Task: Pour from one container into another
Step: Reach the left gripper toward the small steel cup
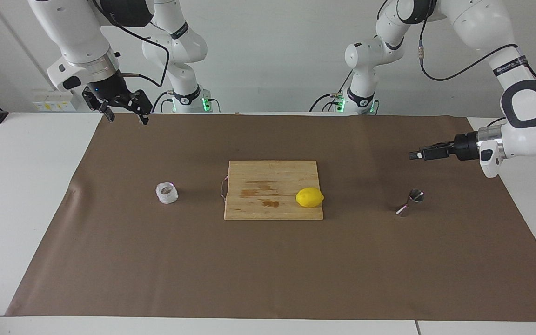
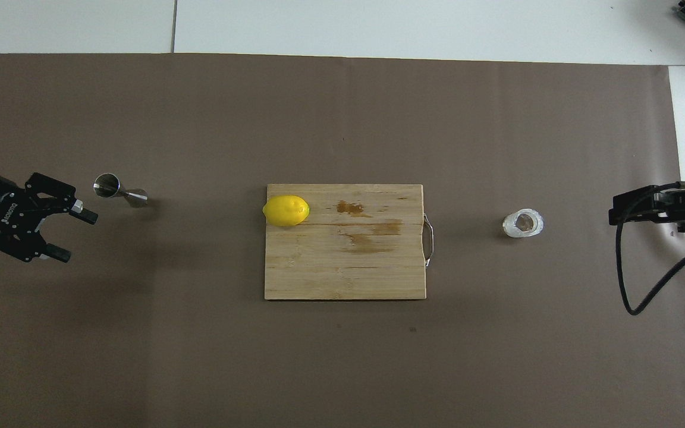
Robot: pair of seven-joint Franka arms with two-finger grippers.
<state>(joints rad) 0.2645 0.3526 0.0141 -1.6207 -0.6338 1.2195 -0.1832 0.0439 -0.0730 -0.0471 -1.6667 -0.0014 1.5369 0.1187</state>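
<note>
**Waiting on the first grasp: nothing lifted, nothing poured**

Standing untouched on the brown mat [image 1: 268,279], both containers are in their places, so the task looks barely begun. The crinkled cup [image 1: 166,193] sits upright toward the right arm's end of the table, beside the handle end of the cutting board [image 1: 272,177]. The steel jigger [image 1: 409,203] sits toward the left arm's end, well apart from the cup, with the board and a lemon [image 1: 309,197] between them.

The left gripper [image 2: 75,232] hangs in the air just beside the jigger, fingers apart and pointed sideways, holding nothing. The right gripper [image 1: 125,114] waits over the mat's edge near its base, fingers also apart and empty, well apart from the cup.

Judging from this, every step is left: grasping the cup, carrying it to the jigger, tipping it, and setting it back down.
</note>
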